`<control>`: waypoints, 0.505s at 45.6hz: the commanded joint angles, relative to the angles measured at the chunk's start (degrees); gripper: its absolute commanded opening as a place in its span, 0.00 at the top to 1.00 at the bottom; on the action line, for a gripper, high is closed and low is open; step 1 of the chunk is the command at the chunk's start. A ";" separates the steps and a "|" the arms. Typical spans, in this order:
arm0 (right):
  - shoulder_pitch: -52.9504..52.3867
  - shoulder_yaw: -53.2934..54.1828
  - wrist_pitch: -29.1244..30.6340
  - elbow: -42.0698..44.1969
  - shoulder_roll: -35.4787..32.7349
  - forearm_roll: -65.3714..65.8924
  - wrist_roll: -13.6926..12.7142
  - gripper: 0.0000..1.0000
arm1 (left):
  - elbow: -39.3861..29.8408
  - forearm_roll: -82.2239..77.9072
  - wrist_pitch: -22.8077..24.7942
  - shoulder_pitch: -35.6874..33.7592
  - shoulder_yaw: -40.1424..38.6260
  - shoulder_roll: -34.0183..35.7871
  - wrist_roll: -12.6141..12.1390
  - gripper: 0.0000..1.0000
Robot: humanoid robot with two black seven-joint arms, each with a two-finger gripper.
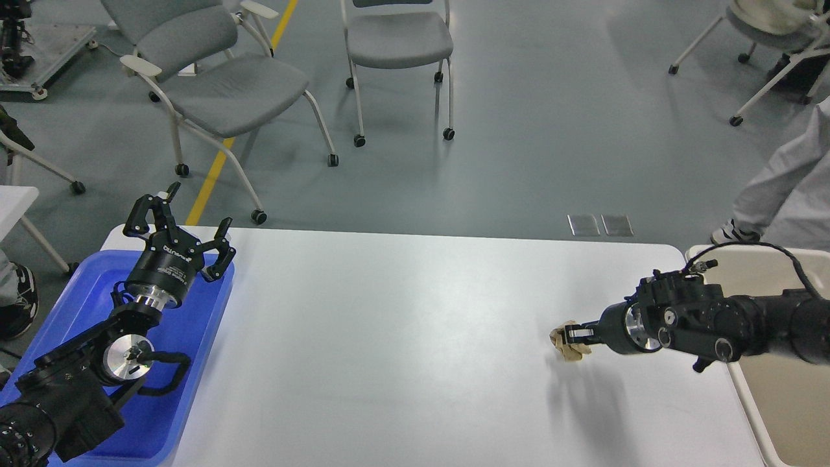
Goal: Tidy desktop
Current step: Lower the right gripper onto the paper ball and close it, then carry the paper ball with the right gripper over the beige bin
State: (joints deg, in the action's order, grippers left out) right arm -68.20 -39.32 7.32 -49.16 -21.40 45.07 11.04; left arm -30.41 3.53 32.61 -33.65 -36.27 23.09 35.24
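Note:
The white desktop (pixel 402 337) fills the middle of the head view. My right gripper (pixel 572 337) reaches in from the right and is shut on a small crumpled beige paper scrap (pixel 565 344), held just above the desktop near its right end, with its shadow below. My left gripper (pixel 178 217) is open and empty, raised over the far end of the blue tray (pixel 188 389) at the left.
A beige rectangular bin (pixel 778 395) stands right of the desktop, under my right arm. Grey wheeled chairs (pixel 233 91) stand on the floor beyond the table. A person's legs (pixel 784 194) show at the far right.

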 commanded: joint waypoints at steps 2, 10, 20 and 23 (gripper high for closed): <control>-3.69 2.22 0.68 -6.82 -8.92 -0.25 1.35 1.00 | 0.00 -0.01 0.00 -0.02 0.06 0.03 0.00 0.02; -3.96 6.97 1.64 -9.64 -13.75 -0.25 1.44 1.00 | 0.00 -0.01 0.00 -0.02 -0.03 0.03 0.00 0.02; -3.34 15.49 4.81 -10.78 -19.55 -0.86 1.44 1.00 | 0.00 -0.01 0.00 -0.02 -0.03 0.03 0.00 0.02; -3.25 16.99 5.33 -10.78 -20.96 -1.12 1.44 1.00 | 0.00 -0.01 0.00 -0.02 -0.03 0.03 0.00 0.02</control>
State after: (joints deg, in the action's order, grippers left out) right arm -71.60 -29.74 10.25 -58.26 -36.04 44.67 12.36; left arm -30.42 3.53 32.61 -33.66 -36.25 23.08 35.25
